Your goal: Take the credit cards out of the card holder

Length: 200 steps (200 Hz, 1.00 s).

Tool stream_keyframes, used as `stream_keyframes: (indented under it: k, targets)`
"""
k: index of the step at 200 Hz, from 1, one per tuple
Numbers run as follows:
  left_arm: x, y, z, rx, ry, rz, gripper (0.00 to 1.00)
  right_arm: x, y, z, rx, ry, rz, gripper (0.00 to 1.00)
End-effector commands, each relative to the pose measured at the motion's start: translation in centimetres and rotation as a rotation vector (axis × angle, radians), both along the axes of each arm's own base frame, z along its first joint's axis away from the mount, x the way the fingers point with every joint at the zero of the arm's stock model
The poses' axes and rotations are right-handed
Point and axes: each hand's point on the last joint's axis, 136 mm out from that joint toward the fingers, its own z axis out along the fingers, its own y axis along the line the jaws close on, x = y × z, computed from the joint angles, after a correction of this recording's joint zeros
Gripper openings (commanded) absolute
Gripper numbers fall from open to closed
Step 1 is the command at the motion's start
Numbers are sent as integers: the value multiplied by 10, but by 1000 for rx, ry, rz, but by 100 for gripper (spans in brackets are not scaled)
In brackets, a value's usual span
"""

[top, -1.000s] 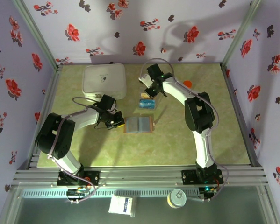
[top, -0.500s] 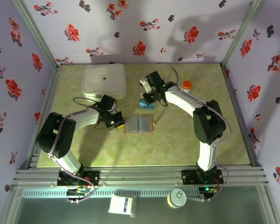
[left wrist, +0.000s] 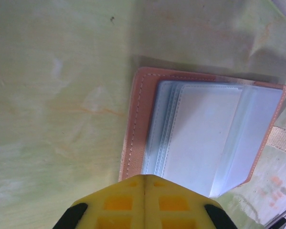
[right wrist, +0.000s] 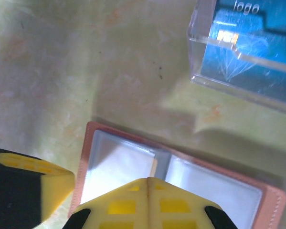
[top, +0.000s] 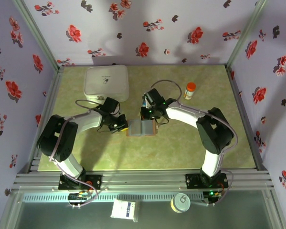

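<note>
The card holder (top: 142, 128) lies open on the table (top: 190, 143), grey-blue sleeves up, between the two tools; the left tool (left wrist: 145, 178) is closed, yellow fingers meeting at the holder's left leather edge; the right tool (right wrist: 148, 180) is closed too, nothing visible between its fingers, poised over the holder's far edge; just beyond lies a clear tray (right wrist: 205, 71) holding a blue credit card (right wrist: 248, 33); whether the sleeves hold cards cannot be told.
</note>
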Motion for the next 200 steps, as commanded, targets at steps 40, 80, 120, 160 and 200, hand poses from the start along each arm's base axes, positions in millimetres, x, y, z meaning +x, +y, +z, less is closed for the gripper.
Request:
stream_keyframes:
  k: [40, 80, 120, 160, 200]
  targets:
    - [-7, -8, 1, -7, 11, -17, 0, -23, 15, 2, 74, 129, -45, 4]
    - [-6, -5, -1, 15, 6, -29, 0, -27, 22, -4, 124, 187, -64, 11]
    - [-5, -3, -1, 31, 2, -32, 0, -29, 30, -10, 156, 230, -78, 19]
    - [-7, -4, -10, 31, 15, -42, 0, -30, 27, -20, 125, 251, -84, 24]
    - [-10, -3, -16, 41, 30, -49, 0, -37, 28, -30, 121, 289, -82, 24]
